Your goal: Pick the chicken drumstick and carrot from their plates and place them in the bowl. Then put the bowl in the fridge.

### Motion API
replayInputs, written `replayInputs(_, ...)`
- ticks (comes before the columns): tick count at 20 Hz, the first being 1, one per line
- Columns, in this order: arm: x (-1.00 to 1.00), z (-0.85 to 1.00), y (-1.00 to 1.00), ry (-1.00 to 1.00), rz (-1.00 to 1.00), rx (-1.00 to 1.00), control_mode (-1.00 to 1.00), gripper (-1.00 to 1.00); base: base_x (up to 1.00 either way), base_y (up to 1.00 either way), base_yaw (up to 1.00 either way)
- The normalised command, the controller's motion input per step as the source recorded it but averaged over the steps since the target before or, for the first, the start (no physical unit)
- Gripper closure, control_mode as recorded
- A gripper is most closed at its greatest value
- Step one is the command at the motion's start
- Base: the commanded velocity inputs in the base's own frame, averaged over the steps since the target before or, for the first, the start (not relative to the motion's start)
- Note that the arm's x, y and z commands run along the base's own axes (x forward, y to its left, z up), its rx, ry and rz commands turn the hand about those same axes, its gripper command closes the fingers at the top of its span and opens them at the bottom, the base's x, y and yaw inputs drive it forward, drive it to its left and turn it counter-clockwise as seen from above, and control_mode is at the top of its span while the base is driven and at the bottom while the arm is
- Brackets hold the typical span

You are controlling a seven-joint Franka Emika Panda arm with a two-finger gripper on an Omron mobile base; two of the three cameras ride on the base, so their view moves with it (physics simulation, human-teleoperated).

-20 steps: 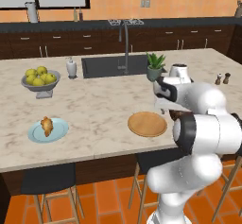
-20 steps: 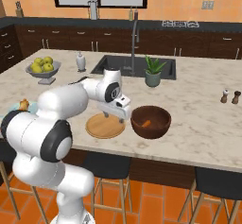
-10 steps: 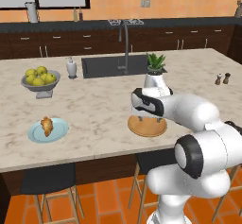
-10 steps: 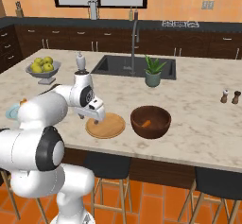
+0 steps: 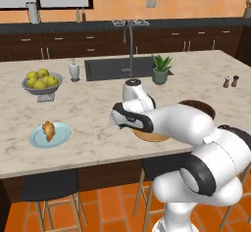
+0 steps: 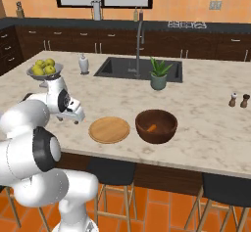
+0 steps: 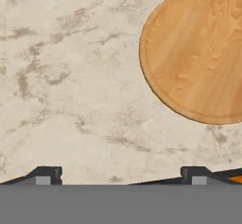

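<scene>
The chicken drumstick [image 5: 48, 130] lies on the pale blue plate [image 5: 60, 139] at the counter's left front. The tan wooden plate [image 6: 109, 129] is bare; in the hand view it lies at the upper right [image 7: 198, 53]. The dark brown bowl [image 6: 156, 126] stands right of it with the orange carrot [image 6: 153, 127] inside. My gripper [image 6: 75, 117] hangs open and low over bare marble just left of the wooden plate, between the two plates [image 5: 117, 120]. Nothing sits between its fingertips [image 7: 45, 174]. The fridge is out of view.
A grey footed bowl of yellow-green fruits [image 5: 41, 83] stands at the back left beside a small white bottle [image 5: 73, 70]. The sink [image 6: 138, 68] with its tall faucet and a potted plant [image 6: 159, 73] sit mid-counter. Salt and pepper shakers [image 6: 238, 100] stand at the right. Stools line the front edge.
The arm has swung left, from over the wooden plate to the bare marble left of it. The gripper stayed open and empty.
</scene>
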Motion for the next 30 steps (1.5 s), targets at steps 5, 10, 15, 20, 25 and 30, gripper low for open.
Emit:
replayInputs(5,0.00,0.24,1.00,-0.10,0.24,0.00,-1.00,-1.00,0.00,0.00,0.00)
replayInputs(10,0.02,0.05,1.00,-0.12,0.19,0.10,-1.00,-1.00,0.00,0.00,0.00)
replayInputs(15,0.03,-0.05,1.00,-0.06,0.06,0.12,-1.00,-1.00,0.00,0.00,0.00)
replayInputs(20,0.19,0.05,1.00,-0.09,0.01,0.01,-1.00,-1.00,0.00,0.00,0.00)
replayInputs(25,0.50,0.14,0.83,-0.03,-0.01,0.00,-1.00,-1.00,0.00,0.00,0.00)
replayInputs(30,0.27,0.06,0.84,0.04,0.00,-0.01,-1.00,-1.00,0.00,0.00,0.00)
